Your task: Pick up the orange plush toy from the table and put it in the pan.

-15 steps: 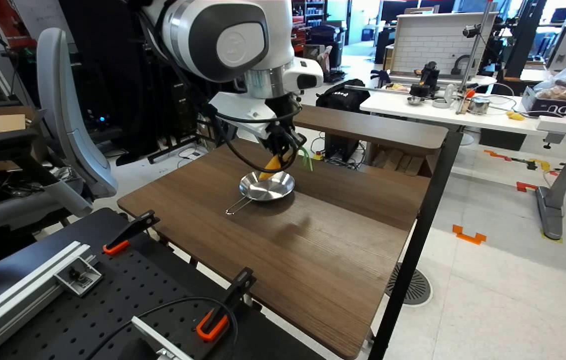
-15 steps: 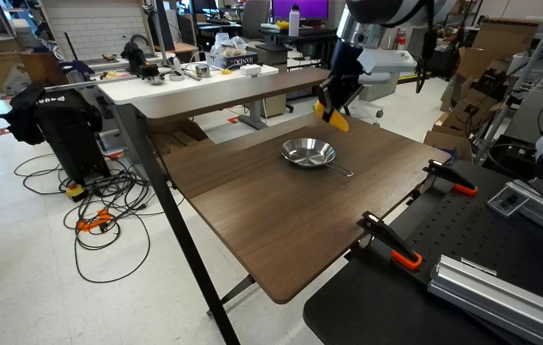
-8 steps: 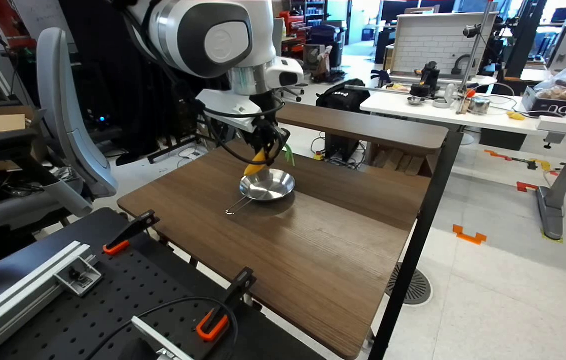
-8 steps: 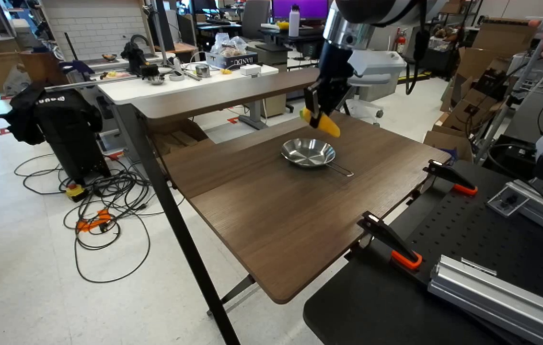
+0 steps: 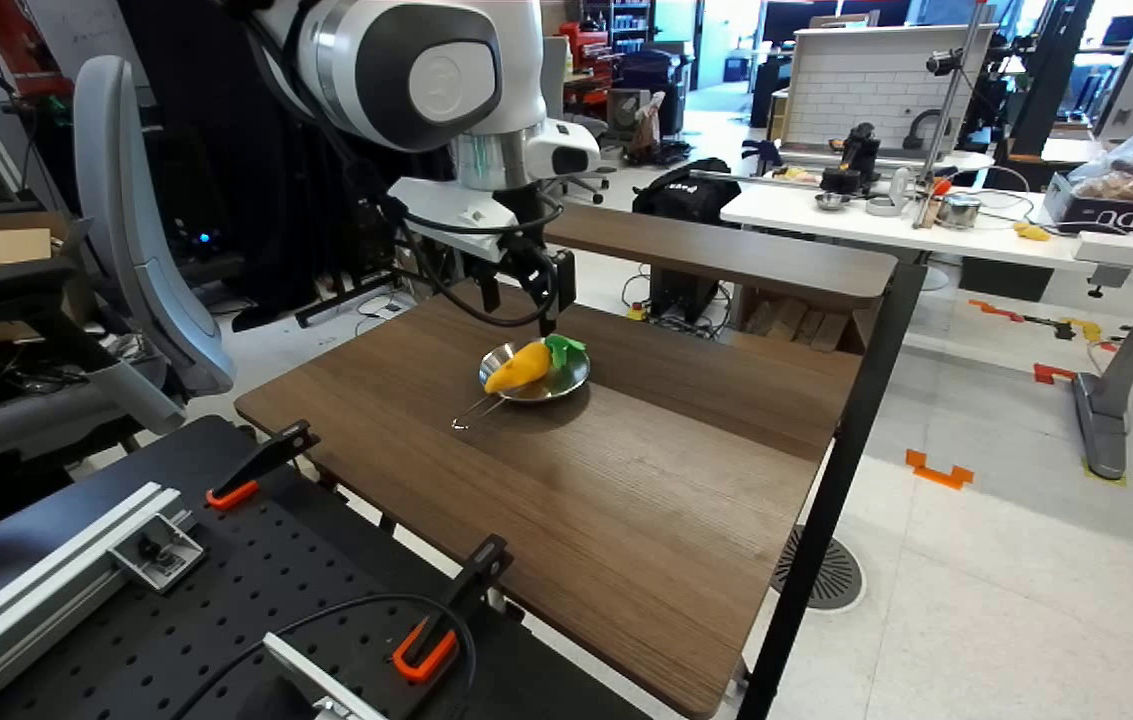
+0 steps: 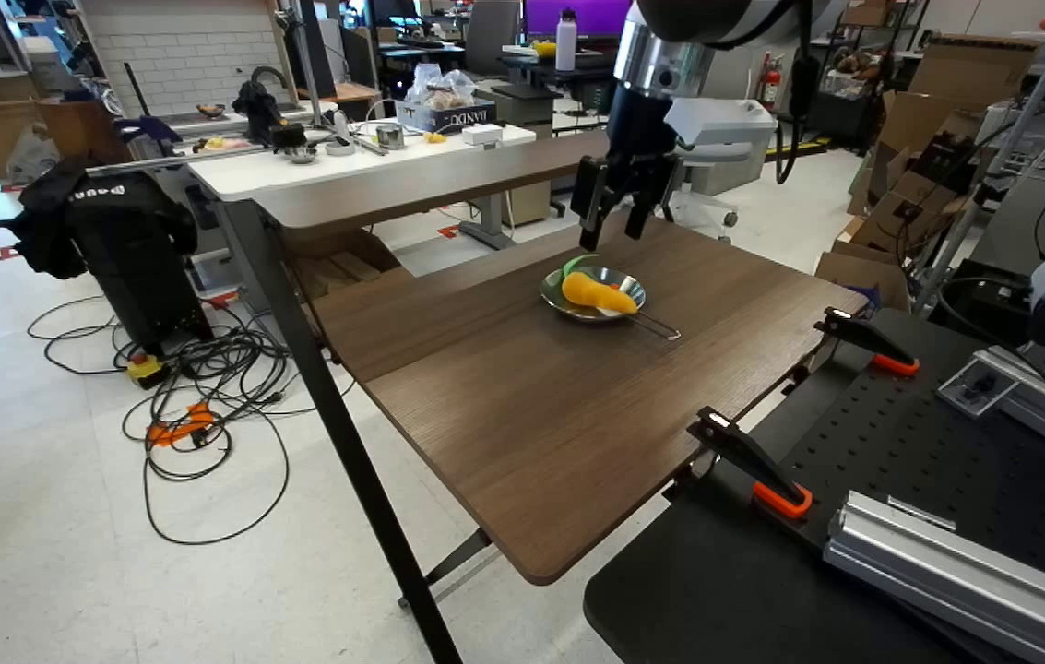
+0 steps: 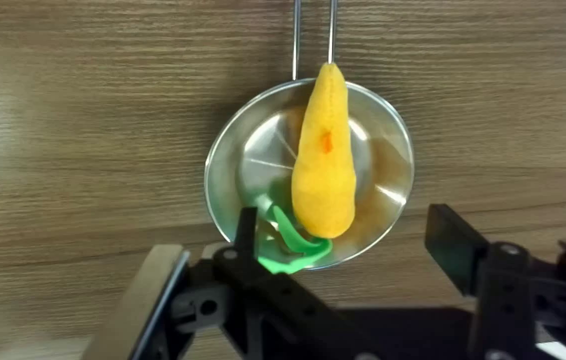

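Hangs empty, with end effector [image 6: 612, 242] spread wide, above the plush carrot [image 6: 598, 293] lying in the steel frying pan [image 6: 629, 280], tapering over the near rim. Seems light, soft and grippy; best pinched across the plump far end.

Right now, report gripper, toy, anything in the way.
Gripper open, holding nothing, above pan. Toy in pan, tip toward handle. No obstruction seen.
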Controlling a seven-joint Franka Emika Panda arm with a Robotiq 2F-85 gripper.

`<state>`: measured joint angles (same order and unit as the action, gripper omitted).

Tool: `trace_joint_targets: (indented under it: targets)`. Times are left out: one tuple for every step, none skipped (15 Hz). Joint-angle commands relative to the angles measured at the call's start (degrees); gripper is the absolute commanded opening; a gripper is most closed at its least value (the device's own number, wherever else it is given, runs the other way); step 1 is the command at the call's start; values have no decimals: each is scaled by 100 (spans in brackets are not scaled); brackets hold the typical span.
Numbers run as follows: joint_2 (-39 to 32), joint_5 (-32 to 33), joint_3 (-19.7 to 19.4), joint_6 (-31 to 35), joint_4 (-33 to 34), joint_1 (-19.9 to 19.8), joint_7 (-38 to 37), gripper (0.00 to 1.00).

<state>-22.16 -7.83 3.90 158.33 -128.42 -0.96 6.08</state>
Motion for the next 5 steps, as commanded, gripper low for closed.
trace_joint_targets:
  targets:
    - [124,224,-76,-206,65,84,-163,100]
    - [173,232,-76,-221,50,84,-160,100]
    - [206,250,-77,-213,41,87,-161,100]
    - [268,288,-94,-232,10,104,-187,100]
    - [333,287,-74,-240,-26,96,-172,100]
